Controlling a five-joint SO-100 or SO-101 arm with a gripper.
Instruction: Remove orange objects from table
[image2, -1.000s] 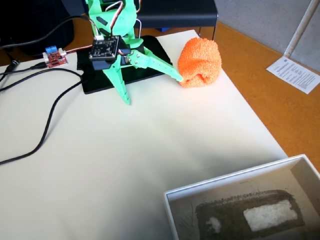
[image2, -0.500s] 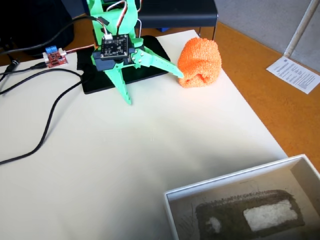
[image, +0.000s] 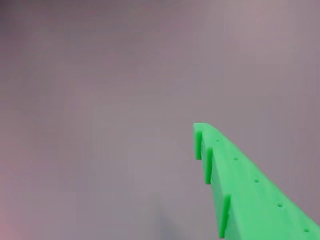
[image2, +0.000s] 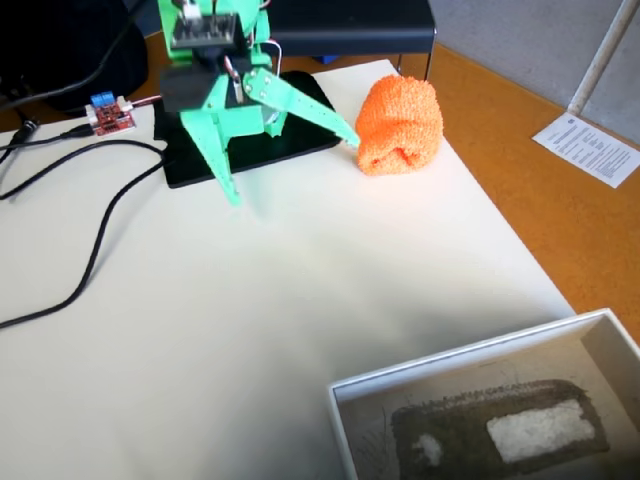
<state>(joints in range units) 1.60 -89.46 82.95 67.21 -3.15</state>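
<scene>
Since the earlier frames the green gripper (image2: 290, 170) has lifted and swung a little toward the table's far edge; its upper finger, which was touching the orange bundle's lower left side, now ends just beside it. Its jaws stand wide apart, one finger reaching right toward the bundle, the other pointing down at the table (image2: 250, 330) near the black mat (image2: 190, 165), and it has hold of nothing. The wrist view shows only one toothed green finger (image: 240, 190) against a blurred grey ground, so it adds nothing about the bundle.

That orange bundle (image2: 402, 125) sits near the table's far right corner, close to the right edge, just right of the black mat. It is a rounded, folded wad of fuzzy terry cloth with a crease along its lower front. I judge it light and soft: it should squash under the fingers, grip well thanks to the pile, and take no harm from a firm squeeze. A shallow pinch on loose fabric might let it unfold or drag, so the better hold is probably across the thick middle, one finger on each side, closing deep.

A white shallow box (image2: 480, 420) lies at the near right corner, well apart from the bundle; a small red circuit board (image2: 108, 115) and black cables (image2: 90, 250) sit toward the far left
</scene>
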